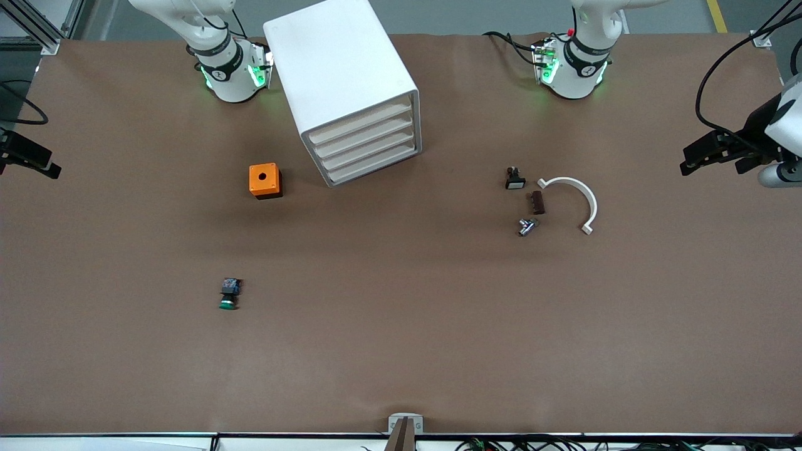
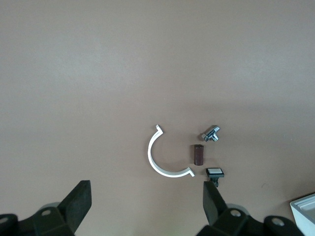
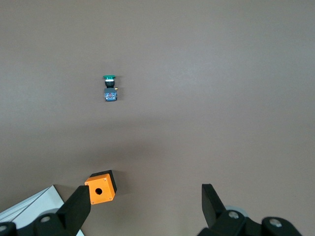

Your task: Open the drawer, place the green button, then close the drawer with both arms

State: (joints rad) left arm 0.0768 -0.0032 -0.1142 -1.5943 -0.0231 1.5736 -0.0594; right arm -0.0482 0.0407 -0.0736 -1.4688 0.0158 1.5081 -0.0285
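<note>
The white cabinet [image 1: 341, 69] stands between the two arm bases. All its drawers are shut, including the lowermost drawer [image 1: 374, 165]. The green-capped button [image 1: 229, 294] lies on its side on the brown table, nearer the front camera than the orange box, and it shows in the right wrist view as well [image 3: 110, 88]. My right gripper [image 1: 45, 165] hangs open and empty over the table's edge at the right arm's end [image 3: 145, 194]. At the left arm's end my left gripper [image 1: 692, 160] does the same, open with nothing in it [image 2: 146, 191].
An orange box with a hole [image 1: 265, 180] sits beside the cabinet toward the right arm's end. Toward the left arm's end lie a white-capped black button [image 1: 515, 180], a brown block [image 1: 537, 202], a metal fitting [image 1: 527, 226] and a white curved piece [image 1: 579, 194].
</note>
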